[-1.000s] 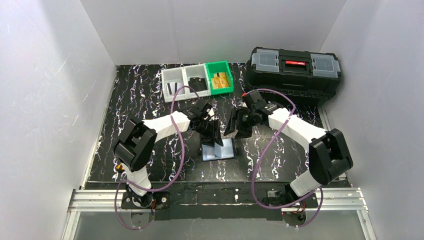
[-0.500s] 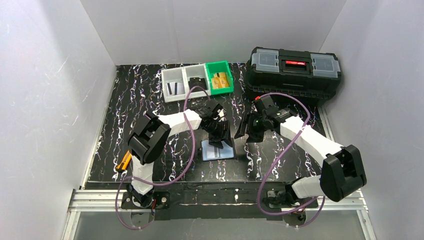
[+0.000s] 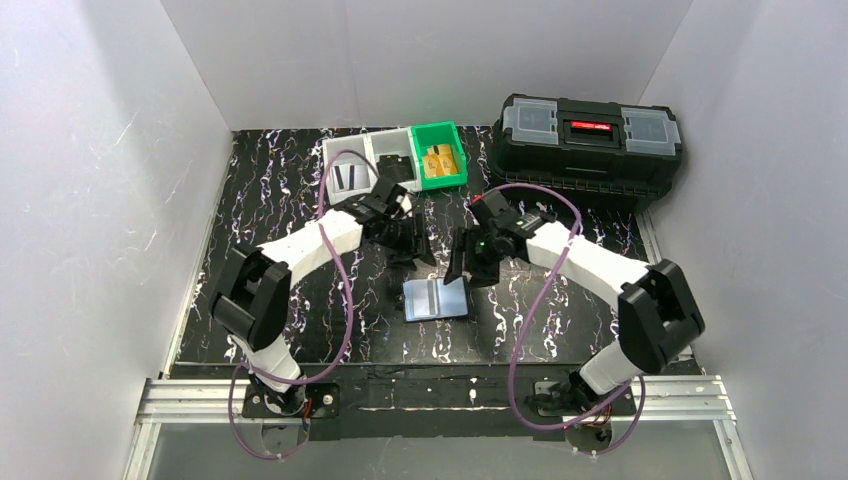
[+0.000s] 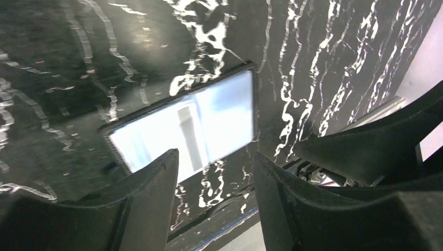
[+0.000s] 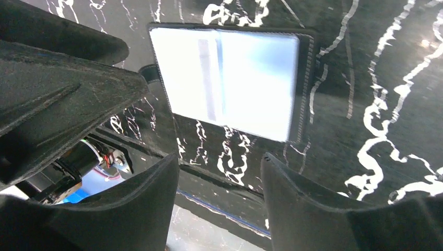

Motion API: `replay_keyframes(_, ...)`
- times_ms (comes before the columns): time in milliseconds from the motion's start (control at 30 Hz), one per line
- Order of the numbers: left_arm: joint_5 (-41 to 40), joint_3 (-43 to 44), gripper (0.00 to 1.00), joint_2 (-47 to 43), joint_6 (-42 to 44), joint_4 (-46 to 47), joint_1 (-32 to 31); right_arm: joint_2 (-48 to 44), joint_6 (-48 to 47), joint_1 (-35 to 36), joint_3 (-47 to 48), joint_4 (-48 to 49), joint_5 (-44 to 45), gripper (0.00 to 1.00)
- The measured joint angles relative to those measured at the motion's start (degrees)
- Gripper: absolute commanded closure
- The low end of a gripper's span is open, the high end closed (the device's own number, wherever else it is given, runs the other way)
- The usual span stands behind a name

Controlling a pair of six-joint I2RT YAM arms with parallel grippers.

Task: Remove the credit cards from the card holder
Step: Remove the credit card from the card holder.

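Observation:
The card holder (image 3: 437, 298) lies open and flat on the black marbled table, its shiny pale pockets facing up. It also shows in the left wrist view (image 4: 193, 123) and the right wrist view (image 5: 230, 78). A grey strip runs beside its fold; I cannot tell whether that is a card. My left gripper (image 3: 411, 250) hovers just behind the holder's left half, open and empty (image 4: 214, 167). My right gripper (image 3: 463, 267) hangs over its far right corner, open and empty (image 5: 219, 172). Credit cards lie in the bins at the back: a striped one (image 3: 347, 178), a black one (image 3: 397, 168) and gold-orange ones (image 3: 438, 160).
A row of two grey bins (image 3: 366, 150) and a green bin (image 3: 452, 140) stands at the back centre. A big black toolbox (image 3: 590, 140) sits at the back right. White walls enclose the table on three sides.
My left gripper has drawn back from over the holder toward the bins and its jaws have widened. My right gripper swung right, then came back left to the holder's far right corner.

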Motion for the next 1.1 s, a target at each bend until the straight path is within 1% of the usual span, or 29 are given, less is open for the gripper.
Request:
replay_keyframes(33, -0.20, -0.96, 0.52, -1.18, 0.33, -0.13, 1.31, 1.53, 0.00, 0.81, 1.20, 0.02, 0.09, 0.40)
replay_keyframes(167, -0.24, -4.79, 0.62, -2.47, 1.09, -0.28, 3.74, 7.63, -0.04, 3.45, 5.77, 0.11, 0.39, 0.45)
replay_keyframes(267, 0.24, -7.32, 0.69, -2.47, 1.55, -0.96, 4.24, 12.13, -0.09, 4.81, 7.91, 0.44, 0.57, 0.48)
replay_keyframes(367, 1.16, -7.89, 0.76, -2.40, 1.99, -1.46, 4.28, 15.72, -0.13, 5.70, 8.39, 0.48, 0.57, 0.50)
replay_keyframes(567, 3.58, -8.07, 0.89, -2.16, 2.43, -0.42, 4.28, 18.40, -0.13, 6.19, 8.41, 0.46, 0.57, 0.51)
replay_keyframes(700, 4.31, -8.72, 0.96, -1.16, 2.49, 0.52, 4.28, 18.64, -0.15, 6.34, 8.57, 0.50, 0.59, 0.50)
replay_keyframes(833, 4.46, -9.70, 1.00, 1.01, 2.67, 1.44, 4.28, 18.78, -0.15, 6.97, 9.07, 0.44, 0.83, 0.47)
replay_keyframes(1000, 4.37, -11.15, 1.00, 2.47, 2.82, 1.95, 4.28, 20.24, -0.44, 8.22, 11.04, 0.15, 1.77, 0.38)
replay_keyframes(1100, 4.55, -11.34, 1.00, 2.51, 2.82, 2.12, 4.31, 21.27, -0.76, 8.85, 12.00, -0.22, 2.62, 0.37)
